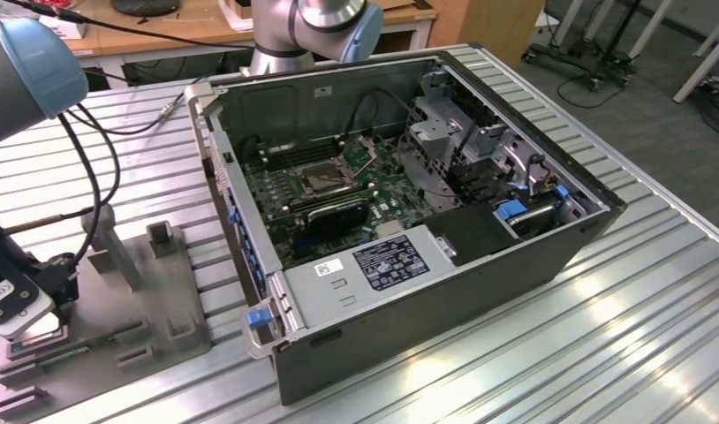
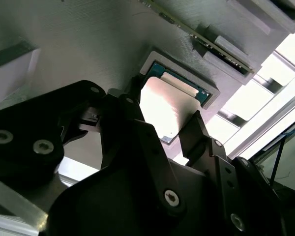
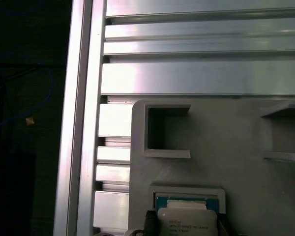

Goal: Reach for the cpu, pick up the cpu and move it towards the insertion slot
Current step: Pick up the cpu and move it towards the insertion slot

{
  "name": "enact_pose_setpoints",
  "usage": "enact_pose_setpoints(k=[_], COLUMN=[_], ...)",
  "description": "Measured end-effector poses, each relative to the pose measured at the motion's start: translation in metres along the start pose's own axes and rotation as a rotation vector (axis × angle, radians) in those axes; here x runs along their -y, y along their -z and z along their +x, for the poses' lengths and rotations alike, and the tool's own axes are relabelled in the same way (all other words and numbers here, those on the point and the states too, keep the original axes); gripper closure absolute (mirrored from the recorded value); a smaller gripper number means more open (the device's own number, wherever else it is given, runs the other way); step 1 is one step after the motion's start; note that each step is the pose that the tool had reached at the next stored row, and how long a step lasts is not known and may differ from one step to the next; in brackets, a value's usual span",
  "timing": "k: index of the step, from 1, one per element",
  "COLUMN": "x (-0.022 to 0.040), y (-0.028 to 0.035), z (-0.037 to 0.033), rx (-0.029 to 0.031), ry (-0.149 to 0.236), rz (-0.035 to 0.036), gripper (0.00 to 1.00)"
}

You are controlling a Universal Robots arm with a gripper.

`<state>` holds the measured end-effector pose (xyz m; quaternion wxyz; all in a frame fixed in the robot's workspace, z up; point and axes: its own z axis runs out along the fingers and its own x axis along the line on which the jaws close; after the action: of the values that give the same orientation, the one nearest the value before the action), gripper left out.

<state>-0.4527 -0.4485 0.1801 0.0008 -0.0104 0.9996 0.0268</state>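
The cpu, a flat square chip with a silvery face and a green rim, lies in a square recess of the grey fixture block. In the first wrist view the cpu sits in the same recess. My gripper is down over it, with one dark finger against one side of the chip and the other finger against the opposite side. In the exterior view the gripper is low over the fixture block at the exterior view's left. The insertion slot is on the motherboard inside the open computer case.
The fixture block has other recesses and raised posts. It rests on a ribbed aluminium table. Cables hang from the arm. Drive bays and a metal bracket stand inside the case beside the motherboard.
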Motion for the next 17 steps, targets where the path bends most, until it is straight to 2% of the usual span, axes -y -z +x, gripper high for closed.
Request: enact_pose_setpoints(k=[7,17], x=[0.0000,-0.0002], y=[0.0001,0.0036], z=[-0.0001,-0.0001], rx=[-0.0002,-0.0003], ry=[0.000,0.000], rz=[0.0001,0.0001], gripper=[0.45,0.45])
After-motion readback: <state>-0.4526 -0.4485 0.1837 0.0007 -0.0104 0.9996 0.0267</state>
